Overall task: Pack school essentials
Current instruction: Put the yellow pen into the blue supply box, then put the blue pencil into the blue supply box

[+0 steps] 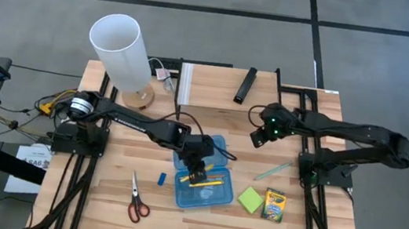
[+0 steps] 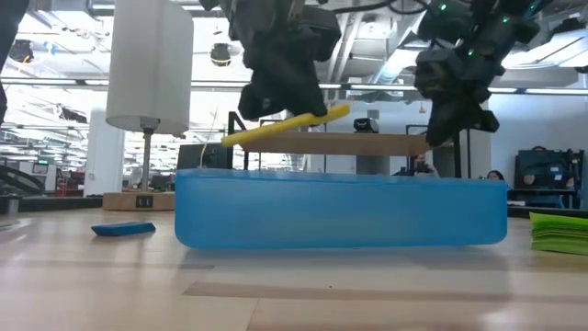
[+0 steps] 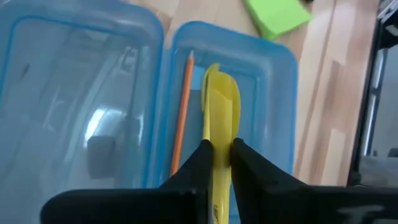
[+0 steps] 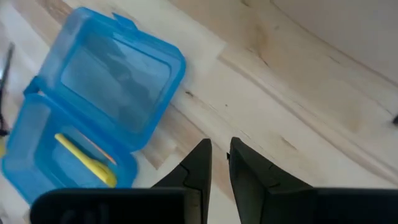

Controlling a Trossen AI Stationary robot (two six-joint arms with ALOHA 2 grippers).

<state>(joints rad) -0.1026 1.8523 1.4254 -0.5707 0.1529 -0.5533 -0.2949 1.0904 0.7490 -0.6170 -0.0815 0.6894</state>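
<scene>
Blue box (image 2: 340,213) fills the low view, with the left end effector (image 2: 285,92) above its rim clamped on a yellow pencil (image 2: 287,127) and a blue eraser (image 2: 123,229) on the tabletop (image 2: 294,294) beside it. From above, red-handled scissors (image 1: 136,198), sticky-note pad (image 1: 250,200) and crayon box (image 1: 275,206) flank the box. Left wrist shows an orange pencil (image 3: 182,115) inside the box. Right end effector (image 4: 219,163), fingers nearly together, hangs well apart from the box.
</scene>
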